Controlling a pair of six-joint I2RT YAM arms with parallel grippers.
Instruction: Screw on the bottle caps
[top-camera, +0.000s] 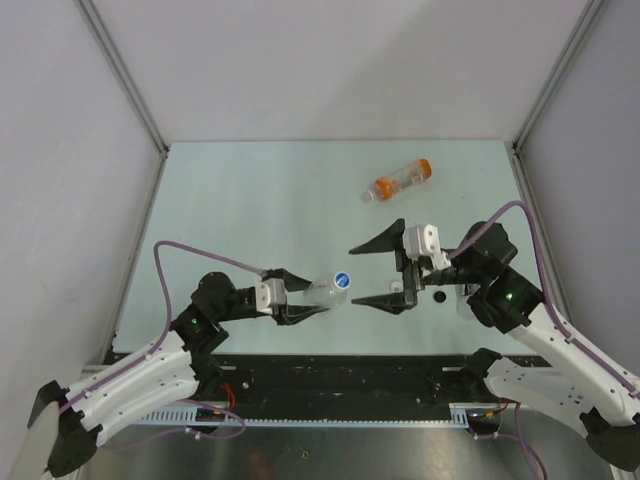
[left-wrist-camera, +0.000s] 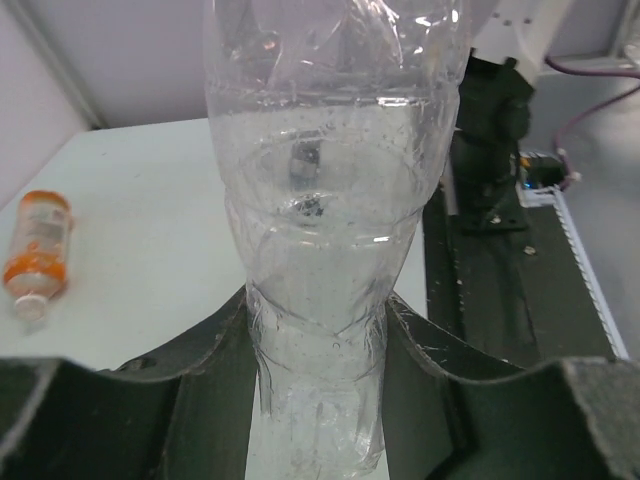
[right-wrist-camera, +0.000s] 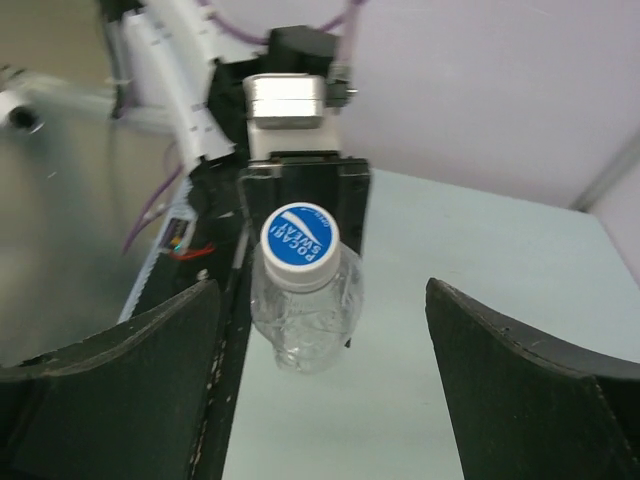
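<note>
Gripping the capped clear bottle (top-camera: 322, 291), left claw (top-camera: 305, 300); right claw (top-camera: 355, 276) wide open, apart from its cap (top-camera: 342, 280).

A pale table (top-camera: 260, 200) sits enclosed by grey walls (top-camera: 330, 60) and metal posts (top-camera: 122, 70).

Robotics lab test cell, plain white panels (top-camera: 300, 60), aluminium frame posts (top-camera: 122, 70), pale tabletop (top-camera: 250, 200)
</note>
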